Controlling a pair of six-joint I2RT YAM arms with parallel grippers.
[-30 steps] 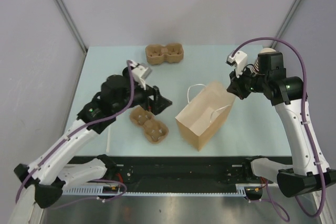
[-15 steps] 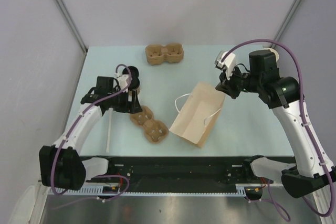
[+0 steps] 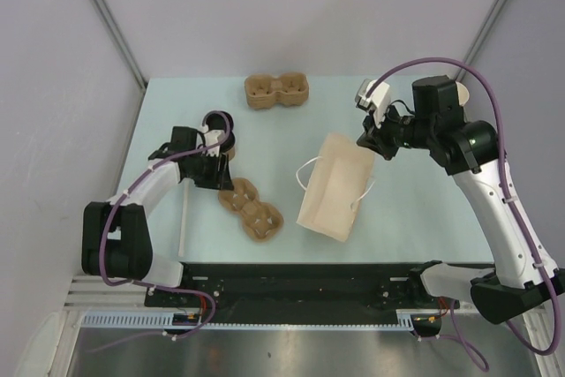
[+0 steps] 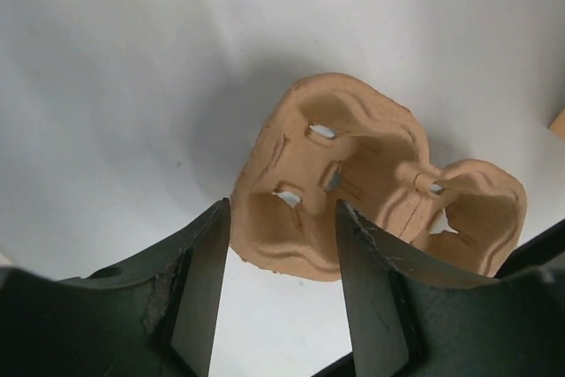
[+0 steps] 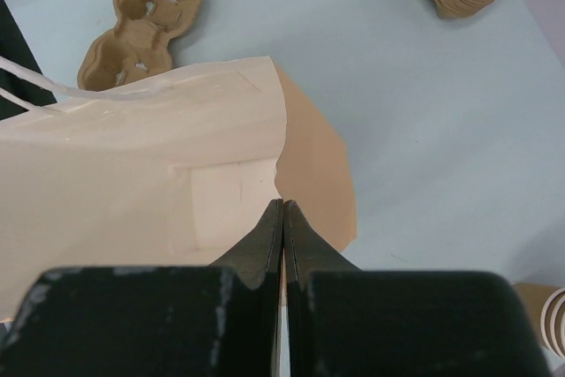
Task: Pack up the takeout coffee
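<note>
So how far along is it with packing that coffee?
Barely begun; nothing looks packed. The right hand is pinched shut on the edge of the paper bag. The left hand straddles one end of the brown tray, not gripping yet. Its wells are empty, so filling and bagging remain.

We see bright, even, diffuse light. In our left wrist view the surface [image 4: 132, 59] washes out near white, with a soft shadow beside the pulp tray [image 4: 371, 183].
</note>
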